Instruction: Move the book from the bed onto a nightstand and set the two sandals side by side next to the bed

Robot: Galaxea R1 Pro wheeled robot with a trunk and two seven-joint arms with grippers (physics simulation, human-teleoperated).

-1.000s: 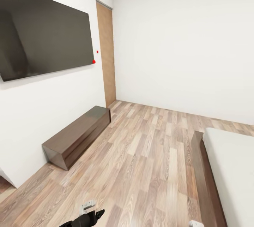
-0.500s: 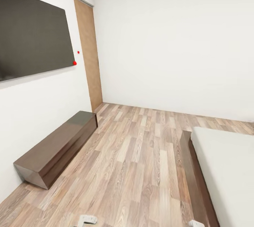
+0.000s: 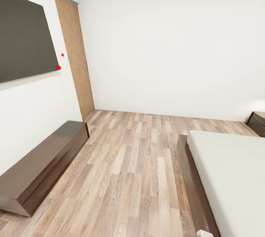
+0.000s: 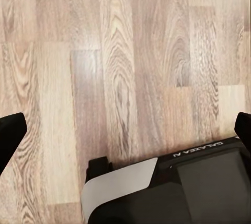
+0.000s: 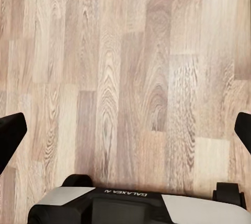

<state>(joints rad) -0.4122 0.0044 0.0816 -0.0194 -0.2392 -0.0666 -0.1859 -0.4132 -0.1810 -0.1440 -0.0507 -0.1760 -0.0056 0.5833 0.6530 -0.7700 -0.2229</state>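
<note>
Brown plank floor (image 3: 140, 163) fills the head view, with the bed (image 3: 228, 178) at right, a nightstand (image 3: 257, 122) beyond it, a long cabinet (image 3: 40, 163) and screen (image 3: 22, 41) at left. Each wrist view shows floor between spread fingers: left gripper (image 4: 125, 135), right gripper (image 5: 125, 132).

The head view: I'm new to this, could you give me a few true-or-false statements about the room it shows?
1. A dark screen hangs on the left wall. True.
2. The bed lies at the right. True.
3. A book lies on the mattress. False: the visible part is bare.
4. The floor is carpeted. False: it is wood planks.
5. A long low cabinet stands below the screen. True.
</note>
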